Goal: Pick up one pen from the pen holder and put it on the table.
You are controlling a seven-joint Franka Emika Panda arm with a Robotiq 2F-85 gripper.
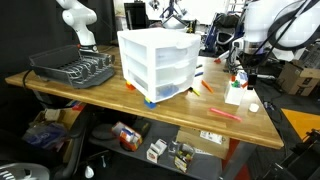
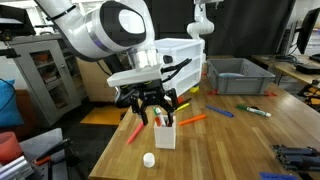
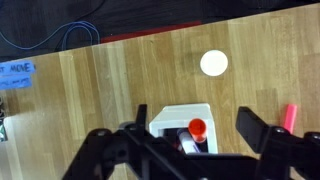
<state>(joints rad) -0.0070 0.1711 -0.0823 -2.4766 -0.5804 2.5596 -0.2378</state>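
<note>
The pen holder is a small white box on the wooden table, with a red-capped pen and a darker pen standing in it. In the wrist view my gripper is open, one finger on each side of the holder, directly above it. In an exterior view the gripper hovers just over the holder, at the pen tops. It also shows in an exterior view, with the gripper above the holder near the table's end.
A tiny white round object lies beside the holder. Loose pens lie around: orange ones, a blue one, a green one. A white three-drawer unit, a dish rack and a grey bin stand further along.
</note>
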